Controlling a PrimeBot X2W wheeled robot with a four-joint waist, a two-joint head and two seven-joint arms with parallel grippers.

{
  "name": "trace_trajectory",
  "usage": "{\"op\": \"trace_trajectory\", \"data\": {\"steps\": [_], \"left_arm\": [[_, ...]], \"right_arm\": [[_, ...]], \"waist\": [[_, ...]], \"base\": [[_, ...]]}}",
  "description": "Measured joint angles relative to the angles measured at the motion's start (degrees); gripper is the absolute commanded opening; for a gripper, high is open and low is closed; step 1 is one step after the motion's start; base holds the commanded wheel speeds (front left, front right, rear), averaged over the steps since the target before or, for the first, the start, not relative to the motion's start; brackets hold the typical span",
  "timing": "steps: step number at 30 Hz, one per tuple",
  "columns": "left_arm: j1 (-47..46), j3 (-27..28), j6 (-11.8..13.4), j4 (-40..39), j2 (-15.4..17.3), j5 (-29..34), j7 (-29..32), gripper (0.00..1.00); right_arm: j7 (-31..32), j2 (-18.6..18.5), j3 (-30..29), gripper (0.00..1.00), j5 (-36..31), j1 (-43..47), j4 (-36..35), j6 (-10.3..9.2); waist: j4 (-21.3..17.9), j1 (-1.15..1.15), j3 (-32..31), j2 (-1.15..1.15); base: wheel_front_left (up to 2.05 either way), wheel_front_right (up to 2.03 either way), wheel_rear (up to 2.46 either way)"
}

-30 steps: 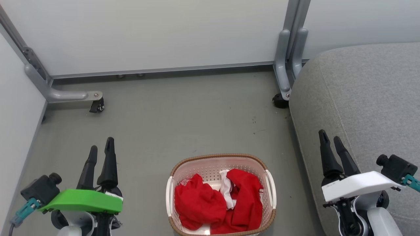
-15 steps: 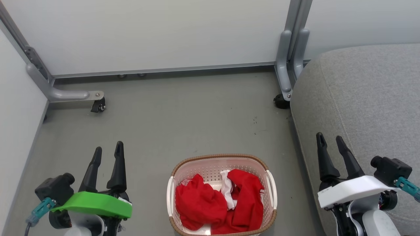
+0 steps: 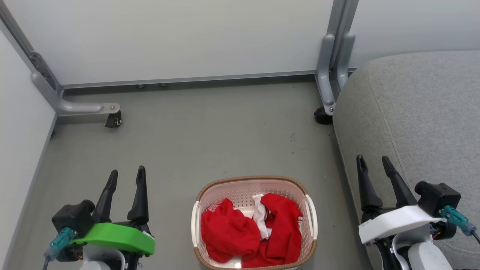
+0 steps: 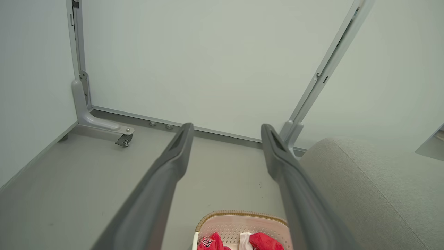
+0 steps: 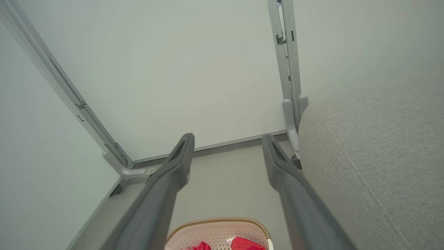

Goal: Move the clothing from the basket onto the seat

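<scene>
The white basket (image 3: 255,183) with its brown rim stands on the grey floor at the bottom centre of the head view, heaped with red clothing (image 3: 251,232) that has white patches. The basket (image 4: 242,218) and the clothing (image 4: 263,241) peek in at the bottom of the left wrist view; the right wrist view also catches the basket (image 5: 218,225). The light grey seat (image 3: 423,112) fills the right side. My left gripper (image 3: 126,173) is open, left of the basket and holding nothing. My right gripper (image 3: 373,160) is open too, in front of the seat's edge, right of the basket.
Pale partition walls close the back and left. Their grey metal feet carry castors, one at the left (image 3: 112,120) and one by the seat's corner (image 3: 322,115). Bare grey floor (image 3: 210,135) stretches between the walls and the basket.
Both grippers have kept their fingers spread wide. The left gripper has drifted right toward the basket, the right gripper slightly left. The basket and clothing lie as before.
</scene>
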Motion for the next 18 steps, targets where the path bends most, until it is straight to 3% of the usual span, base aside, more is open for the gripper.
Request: {"op": "trace_trajectory", "data": {"steps": [18], "left_arm": [[0.29, -0.3, 0.0, 2.19, -0.13, 9.15, -2.45, 1.0]], "right_arm": [[-2.4, -0.04, 0.16, 1.0, -8.46, 0.77, 0.64, 0.01]], "waist": [[0.22, 0.0, 0.21, 0.0]], "base": [[0.0, 0.0, 0.0]]}}
